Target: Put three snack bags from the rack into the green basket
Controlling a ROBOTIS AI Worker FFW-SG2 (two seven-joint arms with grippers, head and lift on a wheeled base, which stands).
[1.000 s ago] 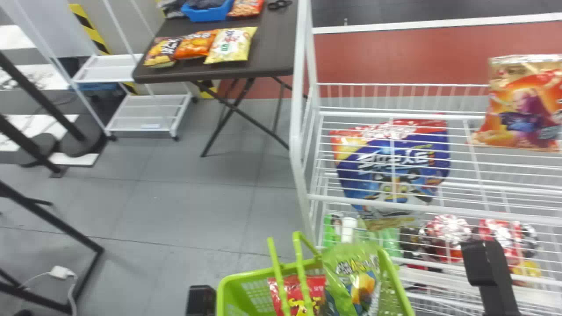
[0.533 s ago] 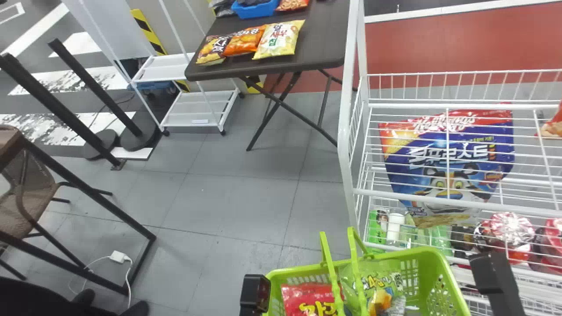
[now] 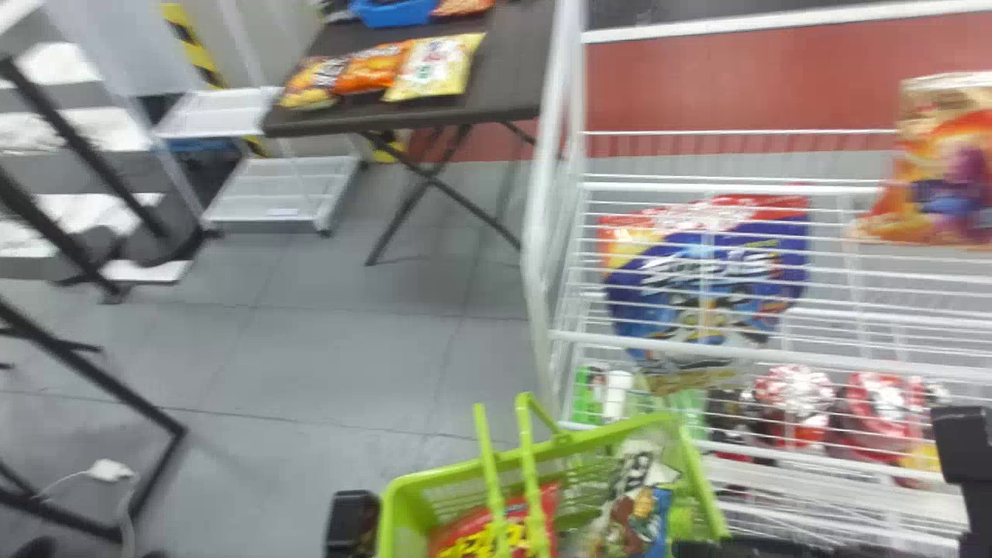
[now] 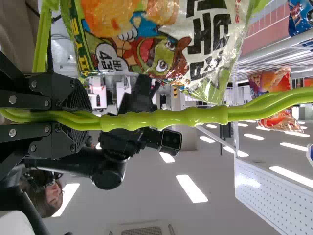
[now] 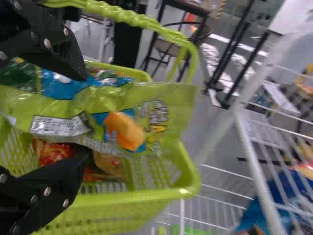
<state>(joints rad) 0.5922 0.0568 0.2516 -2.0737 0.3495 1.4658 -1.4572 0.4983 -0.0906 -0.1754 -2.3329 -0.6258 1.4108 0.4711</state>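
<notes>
Pinching two handles [image 3: 528,465]: left gripper [image 3: 353,519], seven o'clock | basket [image 3: 403,508], six: two bags, red bag [image 3: 496,527], then green bag [image 3: 637,504], long axis and top toward one | right gripper [image 3: 728,549], five: spread, green bag between | rack [image 3: 775,356], three: two big bags [image 3: 705,287]

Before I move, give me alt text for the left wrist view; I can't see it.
The left gripper is closed on the basket's green handle. A large green-and-white snack bag with a cartoon character looms close by the handle. Farther off are the white rack, smaller-looking snack bags and ceiling lights.
</notes>
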